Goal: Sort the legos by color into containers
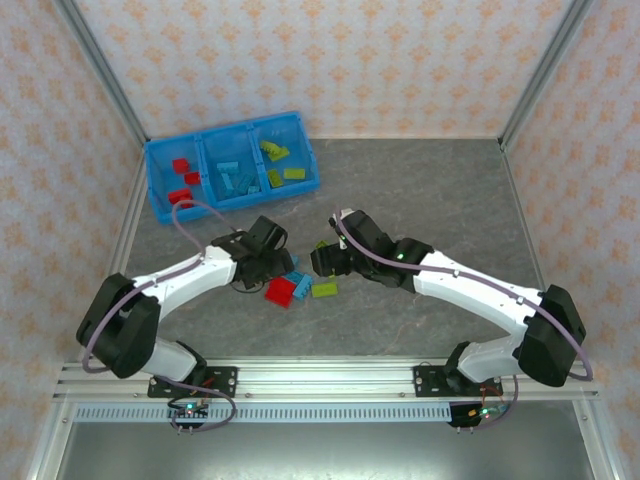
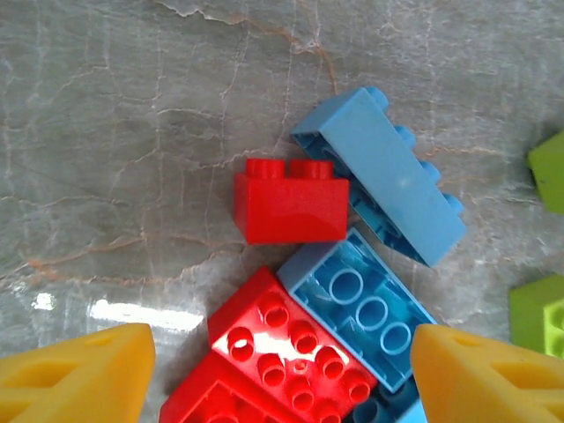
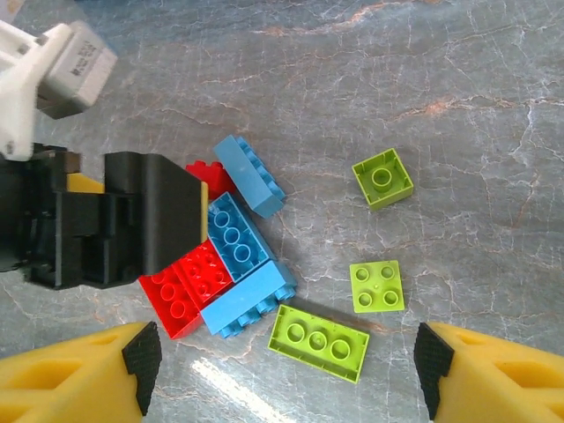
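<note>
A: Left pincer [image 2: 282, 388] gapes wide just above the red and blue legos [image 2: 291, 207], gripping nothing. The right pincer [image 3: 282, 374] is equally spread over the green legos [image 3: 377, 286], also empty.

B: And progress?

A: Roughly half, I'd judge. The tray [image 1: 153, 180] at far left holds red, blue and green, one colour per compartment. A small heap remains on the surface [image 1: 450, 190] between the arms.

Tray [image 1: 151, 178] sits far-left on surface [image 1: 440, 200]: red legos [image 1: 181, 167] left compartment, light-blue legos [image 1: 230, 180] middle, yellow-green legos [image 1: 275, 152] right. Loose red brick [image 1: 281, 291], blue brick [image 1: 297, 279] and green brick [image 1: 324, 289] lie mid-surface, just beside left claw [image 1: 268, 265] and right claw [image 1: 322, 260].
</note>
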Controlling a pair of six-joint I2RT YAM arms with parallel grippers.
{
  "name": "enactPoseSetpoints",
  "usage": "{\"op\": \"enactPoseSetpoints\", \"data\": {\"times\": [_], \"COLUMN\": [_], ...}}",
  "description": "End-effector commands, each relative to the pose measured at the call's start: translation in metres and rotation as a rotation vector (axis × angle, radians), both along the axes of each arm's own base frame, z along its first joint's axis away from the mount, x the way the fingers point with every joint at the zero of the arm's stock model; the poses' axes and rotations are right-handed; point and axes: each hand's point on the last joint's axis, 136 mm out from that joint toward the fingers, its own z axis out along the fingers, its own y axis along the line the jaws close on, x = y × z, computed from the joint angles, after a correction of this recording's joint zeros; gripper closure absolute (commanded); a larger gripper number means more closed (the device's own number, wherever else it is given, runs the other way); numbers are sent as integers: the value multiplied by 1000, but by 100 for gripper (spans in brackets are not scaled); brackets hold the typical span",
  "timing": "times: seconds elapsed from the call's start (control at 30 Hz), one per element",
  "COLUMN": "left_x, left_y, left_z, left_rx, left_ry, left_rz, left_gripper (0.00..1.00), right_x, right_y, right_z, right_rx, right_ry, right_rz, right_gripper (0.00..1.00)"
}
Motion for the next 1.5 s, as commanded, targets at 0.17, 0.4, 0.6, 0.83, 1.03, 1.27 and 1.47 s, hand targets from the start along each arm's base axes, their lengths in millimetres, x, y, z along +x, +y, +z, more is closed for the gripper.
{"op": "enactPoseSetpoints", "data": {"times": [0.17, 0.4, 0.6, 0.83, 1.03, 1.27, 1.47], "left_x": [35, 39, 36, 26, 15, 10, 15], "left_y": [2, 13, 18, 24, 28, 31, 30], "left_z": [-3, -23, -33, -35, -32, -35, -18], "left_rx": [57, 123, 123, 124, 118, 126, 112], "left_ry": [-78, -33, -25, -6, -12, -14, -50], "left_rz": [-6, -11, -3, -15, -29, -38, -41], "left_gripper": [23, 33, 45, 52, 49, 51, 68], "right_x": [12, 12, 12, 12, 13, 12, 5], "right_y": [12, 15, 14, 18, 23, 26, 34], "right_z": [17, 16, 14, 11, 8, 7, 1], "right_rx": [-3, 10, 3, 7, 19, 33, 38], "right_ry": [-27, -10, -1, 19, 31, 42, 85], "right_rz": [2, -2, -8, -6, -4, -1, 45], "right_gripper": [22, 22, 22, 21, 21, 21, 20]}}
